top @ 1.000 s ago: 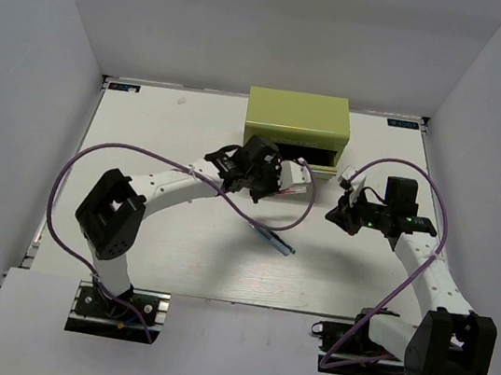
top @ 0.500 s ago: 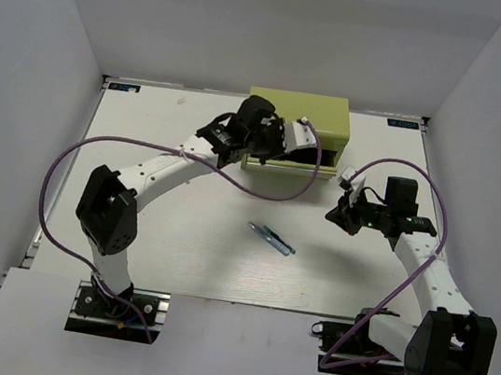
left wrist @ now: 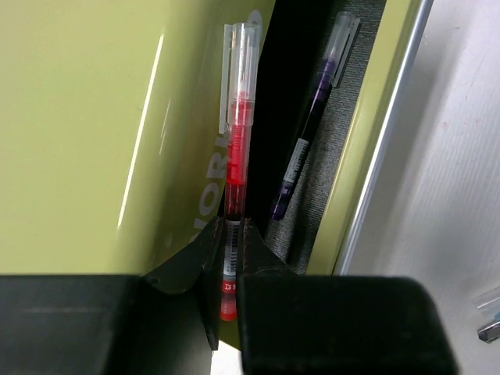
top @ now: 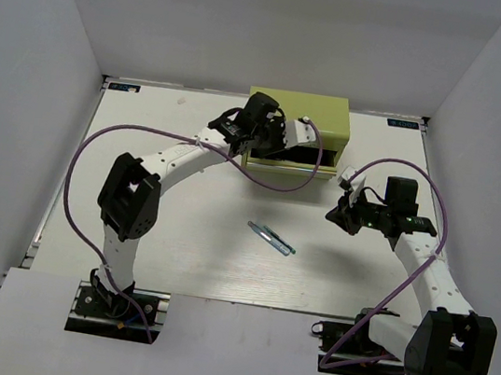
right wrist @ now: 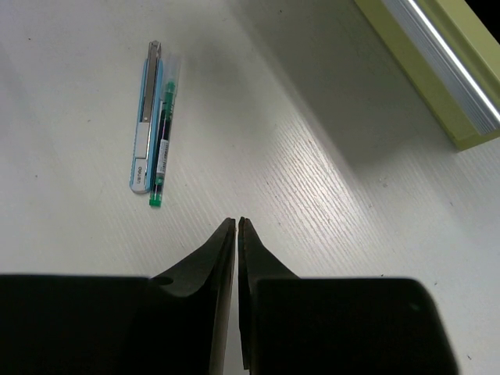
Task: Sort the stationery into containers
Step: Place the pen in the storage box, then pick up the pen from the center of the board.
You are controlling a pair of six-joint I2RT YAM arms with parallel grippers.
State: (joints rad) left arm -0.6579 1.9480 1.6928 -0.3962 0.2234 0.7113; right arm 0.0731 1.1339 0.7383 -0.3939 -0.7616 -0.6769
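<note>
My left gripper (top: 272,139) is shut on the red pen (left wrist: 238,148) and holds it at the open front of the yellow-green chest (top: 299,112). The pen's clear cap points into the dark gap above the pulled-out drawer (left wrist: 336,180). A dark purple pen with a clear cap (left wrist: 308,141) lies on the drawer's grey floor. The teal-green pen (right wrist: 162,144) and the pale blue-silver utility knife lie side by side on the table (top: 271,239). My right gripper (right wrist: 237,226) is shut and empty, hovering right of them (top: 339,212).
The drawer's silver handle strip (left wrist: 391,133) faces the arms and also shows in the right wrist view (right wrist: 445,70). Purple cables loop from both arms above the white table (top: 176,242). Grey walls close in the table on three sides.
My left arm has swung from the table's middle up to the chest front, carrying the red pen. The pen and the utility knife on the table and my right arm have not moved.
</note>
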